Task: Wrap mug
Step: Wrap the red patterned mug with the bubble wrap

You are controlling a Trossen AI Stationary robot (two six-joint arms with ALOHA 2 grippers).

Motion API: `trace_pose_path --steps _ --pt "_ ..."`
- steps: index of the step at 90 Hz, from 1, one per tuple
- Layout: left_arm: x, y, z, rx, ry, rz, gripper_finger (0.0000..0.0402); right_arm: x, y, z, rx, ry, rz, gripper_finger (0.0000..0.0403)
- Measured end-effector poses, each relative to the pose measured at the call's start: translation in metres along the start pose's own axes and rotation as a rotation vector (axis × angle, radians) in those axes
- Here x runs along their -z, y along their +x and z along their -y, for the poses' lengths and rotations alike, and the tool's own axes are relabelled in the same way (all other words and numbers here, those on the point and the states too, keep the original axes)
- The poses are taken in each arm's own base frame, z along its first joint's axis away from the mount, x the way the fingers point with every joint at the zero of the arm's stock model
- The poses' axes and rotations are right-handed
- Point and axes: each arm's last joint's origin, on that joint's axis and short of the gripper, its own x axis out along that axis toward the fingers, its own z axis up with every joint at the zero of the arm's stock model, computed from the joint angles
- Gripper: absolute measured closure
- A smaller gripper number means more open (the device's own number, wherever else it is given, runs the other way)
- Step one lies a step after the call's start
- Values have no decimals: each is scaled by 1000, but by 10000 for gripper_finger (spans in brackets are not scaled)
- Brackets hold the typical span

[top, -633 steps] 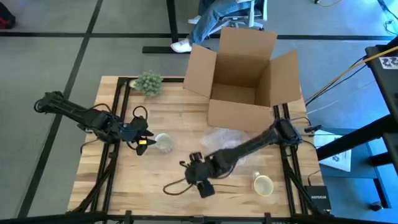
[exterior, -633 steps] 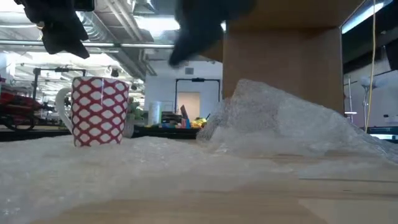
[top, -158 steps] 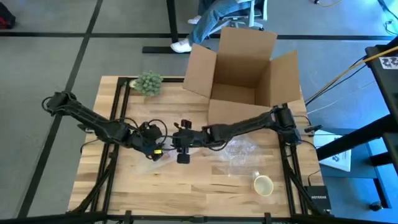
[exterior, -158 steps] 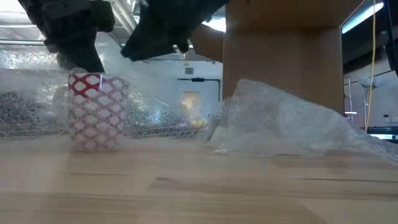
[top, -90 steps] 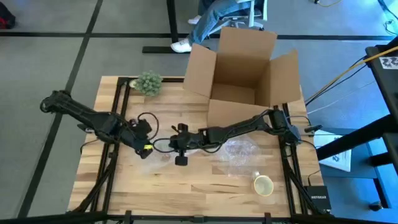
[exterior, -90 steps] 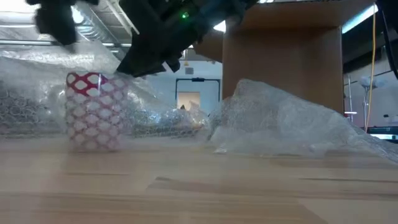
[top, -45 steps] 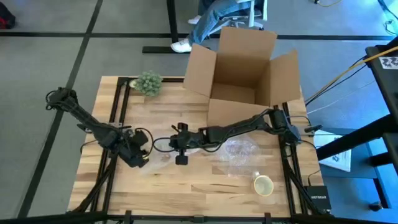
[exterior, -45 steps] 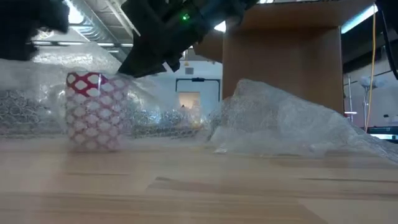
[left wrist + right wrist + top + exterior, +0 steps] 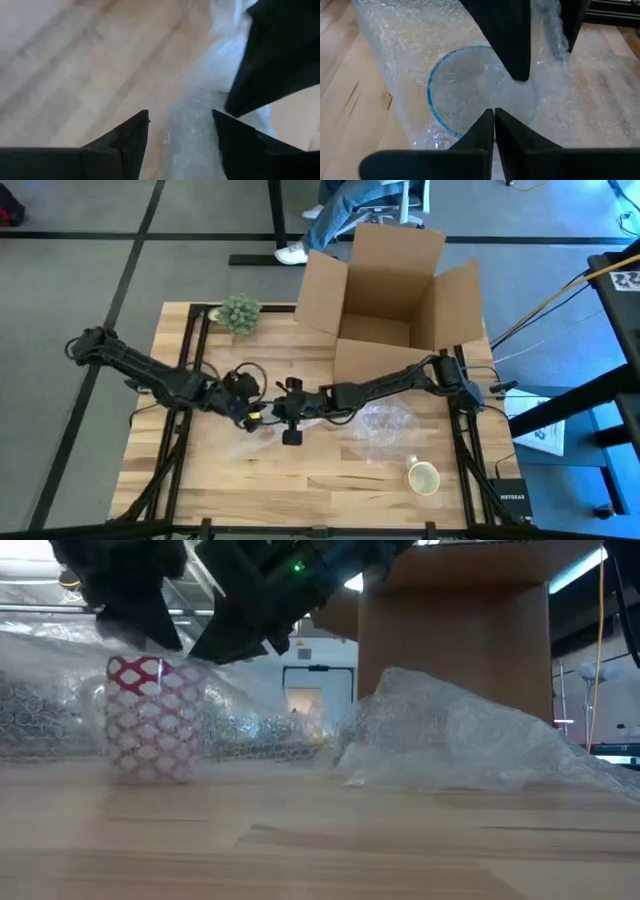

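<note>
A red mug with a white pattern (image 9: 155,720) stands upright on the table under a clear bubble-wrap sheet (image 9: 60,710). The right wrist view shows its rim (image 9: 440,95) through the wrap. My right gripper (image 9: 275,418) is shut on the wrap just above the mug's mouth. From the left, my left gripper (image 9: 252,415) hovers open over the mug, its fingers (image 9: 132,135) on either side of a ridge of wrap (image 9: 192,125). I cannot tell whether they touch it. My right gripper pinches the bubble wrap where it lies over the mug's mouth (image 9: 482,102) between its two shut fingers. It comes from the table's right side, slanting down. The sheet drapes over the upright mug and spreads onto the table around it.
An open cardboard box (image 9: 390,290) stands at the far edge. A second heap of bubble wrap (image 9: 460,740) lies right of the mug. A cream mug (image 9: 423,477) is at the near right and a green plant (image 9: 238,312) at the far left. A person's legs (image 9: 345,210) show beyond the table.
My left gripper drew back toward the table's near left. It then came back toward the mug and now hangs over its top, still open. My right gripper, the wrap and the mug have kept still for the last few moments.
</note>
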Motion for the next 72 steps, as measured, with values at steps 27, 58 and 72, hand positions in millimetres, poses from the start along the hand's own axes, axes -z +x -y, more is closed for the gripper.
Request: trace_pose_path --steps 27,58,72 --pt "10 39 14 -32 73 -144 249 -4 -2 0 0 -2 -9 402" --pt "13 45 16 -23 114 -168 255 -31 -17 3 1 -17 -49 402" --pt "13 43 16 -21 143 -171 255 -27 -7 6 -26 -12 -42 402"
